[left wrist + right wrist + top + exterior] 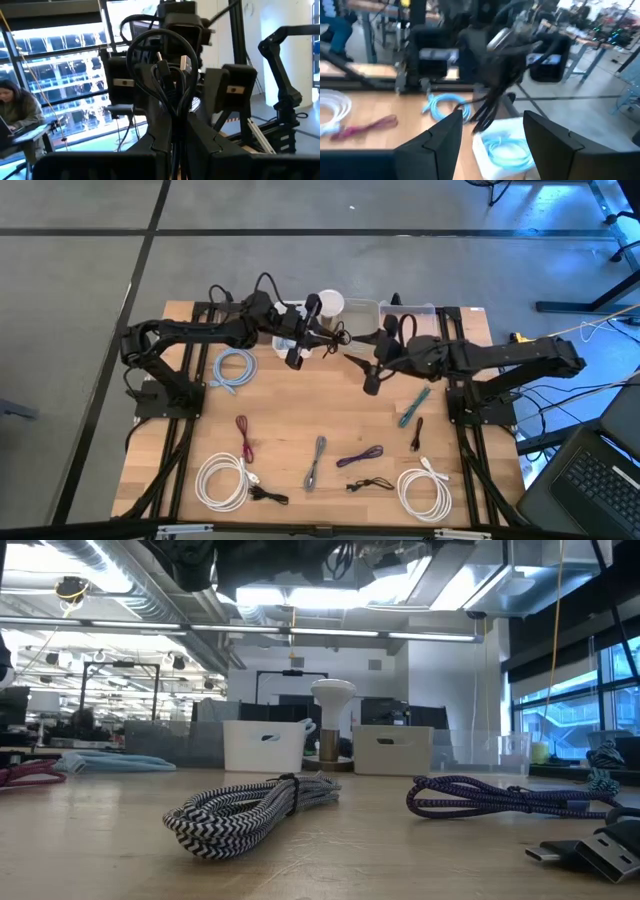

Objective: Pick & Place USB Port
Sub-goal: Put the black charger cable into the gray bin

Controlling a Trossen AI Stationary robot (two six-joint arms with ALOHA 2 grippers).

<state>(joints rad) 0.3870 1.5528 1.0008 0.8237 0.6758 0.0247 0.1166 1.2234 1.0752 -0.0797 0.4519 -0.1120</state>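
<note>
A black USB cable bundle (172,75) with a silver plug (185,63) sits in my left gripper (176,142), which is shut on it above the table's far middle (300,345). The same cable (502,60) hangs in front of my right gripper (492,142). The right gripper (372,372) is open, faces the left one from the right and stays short of the cable. A white bin (485,157) below holds a light-blue cable (507,150). My left gripper pinches the gathered strands of the black cable bundle (175,127) between its two fingers. The loops and both plugs stick out past the fingertips. The bundle is lifted clear of the table, with loose strands (485,112) hanging down.
On the table lie a light-blue coil (235,370), a red cable (243,436), two white coils (220,480) (425,492), a grey braided cable (317,460), a purple cable (360,457), a teal cable (413,406) and small black ones. White bins (415,315) and a white lamp (330,304) stand at the far edge.
</note>
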